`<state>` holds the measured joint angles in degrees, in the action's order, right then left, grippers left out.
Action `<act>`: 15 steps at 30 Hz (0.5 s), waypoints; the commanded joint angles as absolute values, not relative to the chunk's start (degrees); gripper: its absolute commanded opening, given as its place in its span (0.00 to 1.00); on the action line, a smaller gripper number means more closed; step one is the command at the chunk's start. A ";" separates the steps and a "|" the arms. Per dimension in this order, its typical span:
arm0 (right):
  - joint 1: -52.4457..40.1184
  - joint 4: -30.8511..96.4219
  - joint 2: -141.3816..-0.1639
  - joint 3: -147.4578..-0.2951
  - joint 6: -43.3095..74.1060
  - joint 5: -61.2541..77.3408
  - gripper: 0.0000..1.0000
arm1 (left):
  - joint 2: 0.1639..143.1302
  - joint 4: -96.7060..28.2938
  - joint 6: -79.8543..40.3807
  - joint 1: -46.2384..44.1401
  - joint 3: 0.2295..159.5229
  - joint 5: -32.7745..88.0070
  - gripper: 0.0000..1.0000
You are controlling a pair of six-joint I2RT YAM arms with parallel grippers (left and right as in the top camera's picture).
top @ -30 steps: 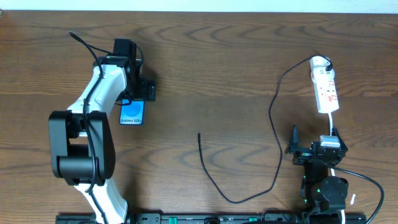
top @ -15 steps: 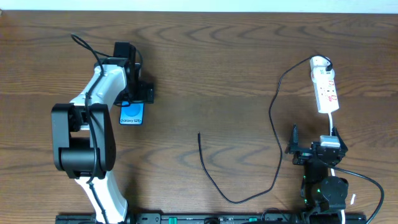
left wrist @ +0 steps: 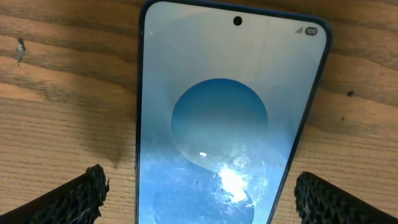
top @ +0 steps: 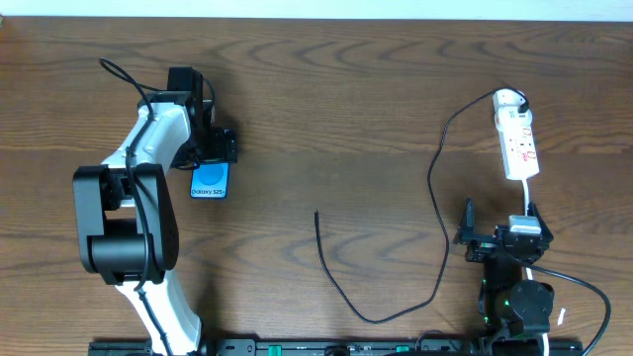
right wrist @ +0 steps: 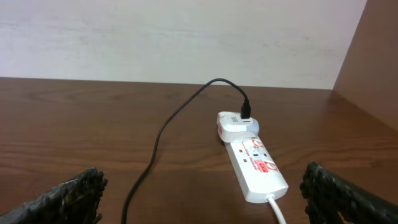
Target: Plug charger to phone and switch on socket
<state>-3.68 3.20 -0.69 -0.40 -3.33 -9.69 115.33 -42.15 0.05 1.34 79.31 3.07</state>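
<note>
The phone (top: pixel 209 183) lies flat on the table at the left, its blue screen facing up. My left gripper (top: pixel 211 150) hangs over its far end and hides that part from above. In the left wrist view the phone (left wrist: pixel 230 112) fills the middle, and my left gripper (left wrist: pixel 202 199) stands open with one finger on each side of it, not touching. The white socket (top: pixel 517 138) lies at the far right. The charger (top: pixel 435 198) runs from it in a long loop to a free plug tip (top: pixel 316 216) at mid-table. My right gripper (top: pixel 500 218) is open just short of the socket (right wrist: pixel 255 162).
The charger (right wrist: pixel 158 137) crosses the wood left of the socket in the right wrist view, plugged into a white adapter (right wrist: pixel 236 124) at the strip's far end. A white cord (right wrist: pixel 277 208) leaves the near end. A pale wall runs along the table's back.
The left arm has shifted a little left and back, so slightly less of the phone's screen shows from above. The right arm, socket and charger have not moved.
</note>
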 commanded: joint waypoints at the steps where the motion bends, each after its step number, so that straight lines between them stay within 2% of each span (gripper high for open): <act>1: -4.08 3.44 -0.27 -0.32 -2.61 -9.93 0.99 | 115.52 -42.41 0.84 1.32 79.22 3.40 0.98; 15: -4.08 3.44 -0.27 -0.32 -2.61 -9.93 0.99 | 115.63 -41.82 0.80 0.32 78.00 0.80 0.98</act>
